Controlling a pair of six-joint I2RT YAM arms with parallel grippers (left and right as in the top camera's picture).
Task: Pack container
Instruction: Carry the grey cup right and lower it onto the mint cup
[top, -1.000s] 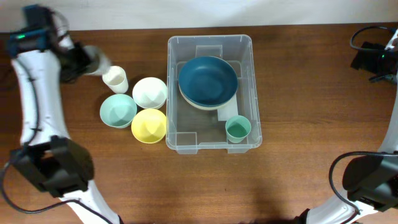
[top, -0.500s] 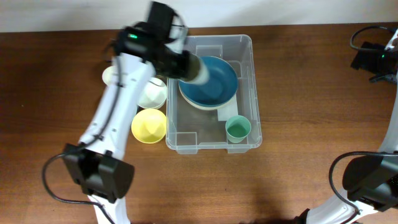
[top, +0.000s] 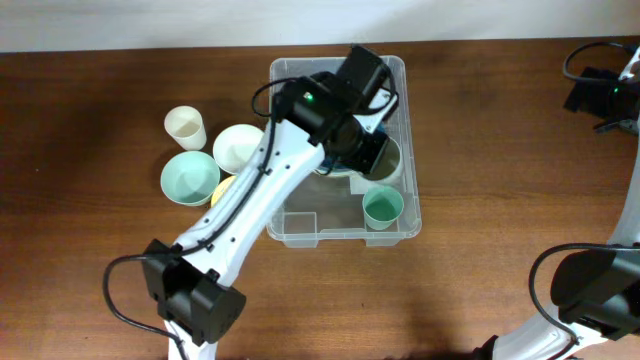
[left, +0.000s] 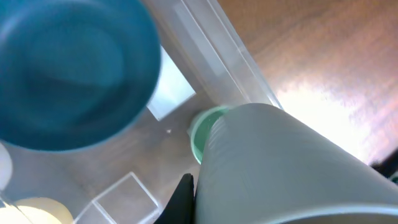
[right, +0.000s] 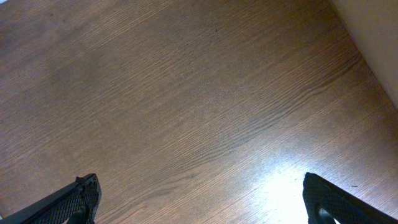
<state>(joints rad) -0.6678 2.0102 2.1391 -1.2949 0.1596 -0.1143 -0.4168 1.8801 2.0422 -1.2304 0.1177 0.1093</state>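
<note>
The clear container (top: 330, 238) sat open side up near the middle of the brown worktop (top: 500, 150). Its long axis ran from the robot's edge toward the far edge, with the short walls facing front and back. The left arm reached across it from the near left, its end effector (top: 378, 155) pinched on a pale grey cup (left: 280, 168) held over the bin's right half. From the left wrist, that cup filled the foreground. Behind it a dark blue bowl (left: 68, 68) lay inside the container, a white label (left: 171, 93) showed on the base, and a small green cup (top: 382, 207) stood upright in the near right corner. Left of the container stood a cream cup (top: 185, 127), a white bowl (top: 238, 147), a mint bowl (top: 189, 178) and a yellow bowl (top: 222, 188), the last partly hidden under the arm. The right end effector (right: 202, 202) hung at the far right, its fingers spread wide above the wood.
</note>
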